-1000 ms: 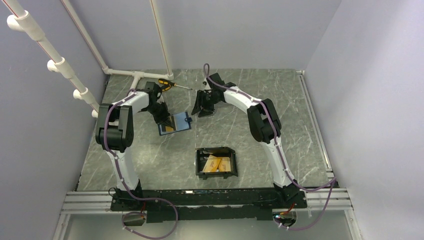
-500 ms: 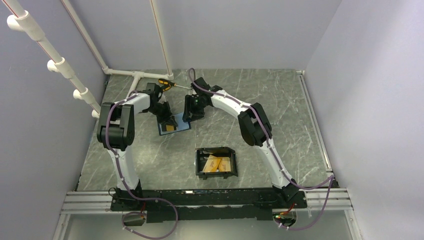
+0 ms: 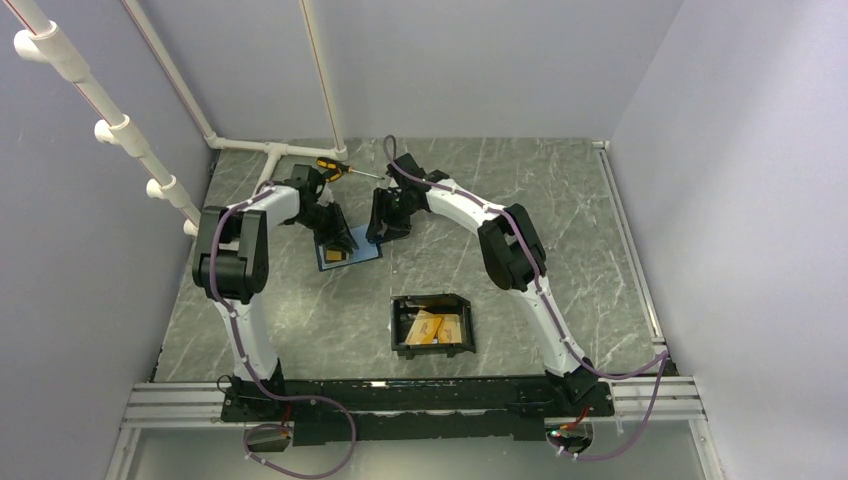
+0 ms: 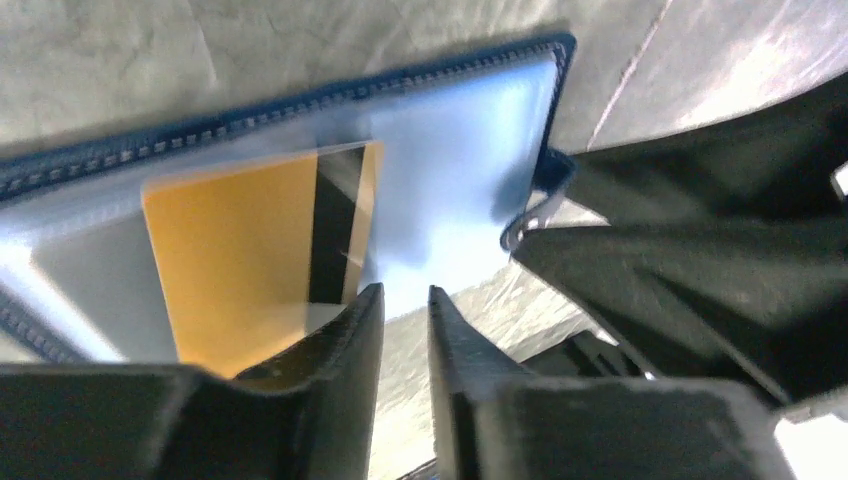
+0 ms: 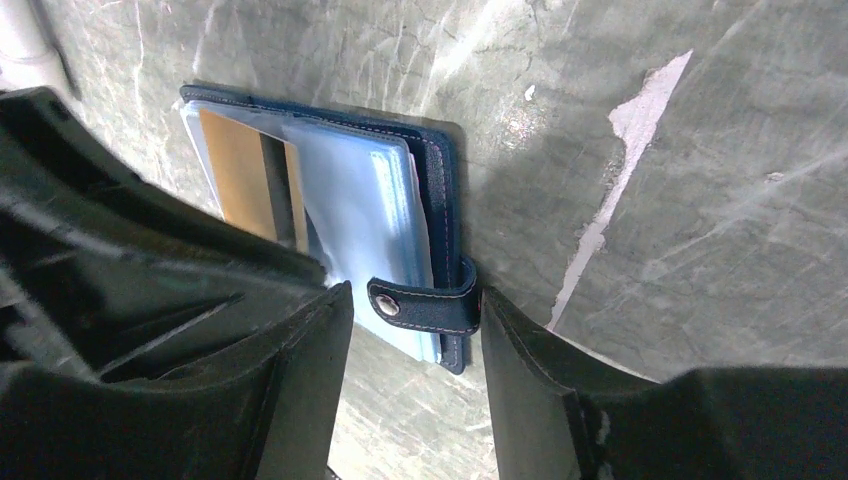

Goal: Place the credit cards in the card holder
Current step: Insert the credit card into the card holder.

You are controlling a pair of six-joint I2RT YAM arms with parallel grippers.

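Note:
An open dark blue wallet (image 3: 352, 250) lies flat at the table's back left, and one orange credit card (image 4: 245, 250) with a black stripe sits in its clear sleeve. My left gripper (image 4: 405, 295) hovers low over the wallet's middle, open only a crack, with nothing between its fingers. My right gripper (image 5: 413, 295) is open at the wallet's right edge, its fingers on either side of the snap strap (image 5: 425, 305). The black card holder (image 3: 398, 330) stands nearer the arm bases and holds two orange credit cards (image 3: 437, 327).
A yellow-and-black screwdriver (image 3: 331, 167) lies behind the wallet by the white pipes (image 3: 268, 152). The right gripper's dark body (image 4: 700, 250) fills the right of the left wrist view. Grey walls close in the table on three sides.
The right arm shifted slightly left at the wallet's right edge. The left gripper, shut before, has parted slightly. The wallet now lies flatter.

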